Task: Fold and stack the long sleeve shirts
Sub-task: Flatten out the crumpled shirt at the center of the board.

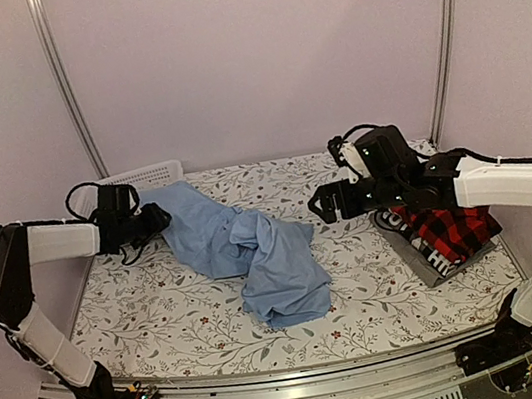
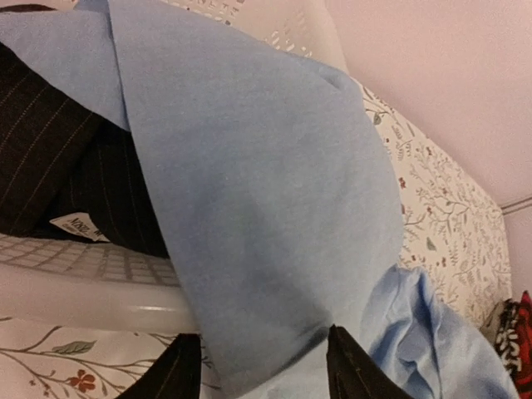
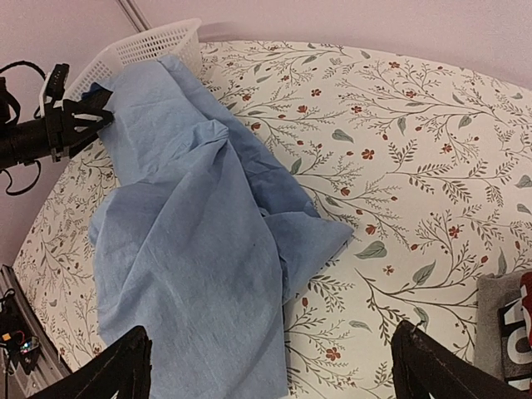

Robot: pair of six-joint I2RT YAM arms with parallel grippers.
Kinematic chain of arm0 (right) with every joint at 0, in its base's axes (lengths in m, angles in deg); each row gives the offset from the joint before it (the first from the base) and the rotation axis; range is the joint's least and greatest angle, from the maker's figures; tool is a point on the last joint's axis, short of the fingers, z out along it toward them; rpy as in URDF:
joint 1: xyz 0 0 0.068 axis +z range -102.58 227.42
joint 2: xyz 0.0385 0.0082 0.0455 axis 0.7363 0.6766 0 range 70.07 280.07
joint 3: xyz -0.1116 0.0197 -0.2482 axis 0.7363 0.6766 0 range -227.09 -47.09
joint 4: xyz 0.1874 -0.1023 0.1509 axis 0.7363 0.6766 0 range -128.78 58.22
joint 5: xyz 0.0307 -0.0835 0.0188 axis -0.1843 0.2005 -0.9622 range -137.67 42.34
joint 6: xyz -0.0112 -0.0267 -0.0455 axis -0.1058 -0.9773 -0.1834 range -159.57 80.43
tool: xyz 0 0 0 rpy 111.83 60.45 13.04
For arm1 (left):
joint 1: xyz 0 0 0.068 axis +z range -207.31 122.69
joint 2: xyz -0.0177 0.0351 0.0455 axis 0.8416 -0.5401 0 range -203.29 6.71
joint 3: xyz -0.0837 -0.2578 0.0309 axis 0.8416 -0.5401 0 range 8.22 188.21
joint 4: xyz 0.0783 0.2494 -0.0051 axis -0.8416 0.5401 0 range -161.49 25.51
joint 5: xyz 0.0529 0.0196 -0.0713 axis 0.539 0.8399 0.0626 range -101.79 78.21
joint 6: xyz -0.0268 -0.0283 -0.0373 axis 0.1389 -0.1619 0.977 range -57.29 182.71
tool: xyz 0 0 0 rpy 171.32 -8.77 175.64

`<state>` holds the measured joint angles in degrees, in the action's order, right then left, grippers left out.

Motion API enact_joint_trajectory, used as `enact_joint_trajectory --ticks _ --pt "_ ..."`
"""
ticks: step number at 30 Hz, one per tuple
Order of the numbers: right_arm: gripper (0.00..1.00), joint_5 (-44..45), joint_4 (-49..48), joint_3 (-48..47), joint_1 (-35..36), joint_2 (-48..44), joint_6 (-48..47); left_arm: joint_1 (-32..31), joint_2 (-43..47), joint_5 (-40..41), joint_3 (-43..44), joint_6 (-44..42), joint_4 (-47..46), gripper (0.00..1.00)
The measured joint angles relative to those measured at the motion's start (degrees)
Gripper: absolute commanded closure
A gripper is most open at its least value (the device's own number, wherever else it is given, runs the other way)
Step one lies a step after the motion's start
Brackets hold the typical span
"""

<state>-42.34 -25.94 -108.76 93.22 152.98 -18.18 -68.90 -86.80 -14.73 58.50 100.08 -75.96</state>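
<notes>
The light blue shirt (image 1: 253, 247) trails crumpled from the basket down to the middle of the table; it also fills the left wrist view (image 2: 266, 191) and lies spread in the right wrist view (image 3: 191, 249). My left gripper (image 1: 158, 219) (image 2: 256, 337) is at the shirt's upper end by the basket, open, with a fold of blue cloth hanging between its fingers (image 2: 353, 370). My right gripper (image 1: 320, 206) (image 3: 270, 332) hovers open over the shirt's right edge, holding nothing. The red-and-black plaid shirt (image 1: 452, 226) lies folded on the grey shirt (image 1: 439, 268) (image 3: 499, 324) at the right.
A white lattice basket (image 1: 146, 174) (image 2: 100, 299) (image 3: 154, 46) stands at the back left, with a dark pinstriped garment (image 2: 58, 150) inside. Floral tablecloth (image 1: 163, 317) covers the table. Metal frame posts (image 1: 66, 89) rise at the back corners.
</notes>
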Motion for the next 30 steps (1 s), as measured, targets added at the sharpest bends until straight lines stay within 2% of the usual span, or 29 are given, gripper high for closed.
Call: enact_joint_trajectory --ticks 3,6,9,14,18,19,22,24,26,28,30 --pt "0.01 0.3 -0.2 0.0 1.0 -0.2 0.0 0.0 -0.5 -4.2 0.2 -0.9 -3.7 0.87" --pt "0.01 1.0 -0.4 0.0 3.3 -0.2 -0.5 -0.9 -0.3 -6.5 1.0 -1.4 -4.6 1.00" --pt "0.01 2.0 -0.3 -0.5 6.4 0.2 -0.8 -3.1 2.0 -7.2 2.4 -3.3 -3.5 1.00" --pt "0.01 4.1 -0.5 -3.8 12.0 5.0 -0.4 -8.3 11.7 -7.3 5.0 -5.3 -0.7 1.00" --pt "0.09 5.5 0.0 -8.3 15.9 12.2 0.7 -11.6 17.8 -7.2 8.1 -6.6 1.1 1.00" --pt "0.13 5.9 0.2 -9.7 16.5 14.3 1.1 -12.5 18.9 -7.1 8.9 -6.9 1.7 1.00" --pt "0.36 8.1 1.9 -14.1 17.6 20.1 2.9 -15.0 21.7 -6.9 11.1 -7.4 4.3 1.00" --pt "0.56 10.4 3.9 -15.7 17.7 22.8 4.4 -16.2 23.0 -6.7 12.4 -7.7 6.2 1.00" --pt "0.81 13.1 6.0 -15.8 17.5 23.9 6.4 -17.4 24.2 -6.3 14.1 -8.1 8.1 1.00" --pt "0.96 15.1 7.8 -15.8 17.3 23.9 7.0 -18.9 25.6 -5.9 16.5 -8.7 9.9 1.00" --pt "1.00 16.7 8.4 -15.5 17.0 23.3 7.8 -20.4 26.9 -5.5 19.3 -9.3 11.1 1.00"
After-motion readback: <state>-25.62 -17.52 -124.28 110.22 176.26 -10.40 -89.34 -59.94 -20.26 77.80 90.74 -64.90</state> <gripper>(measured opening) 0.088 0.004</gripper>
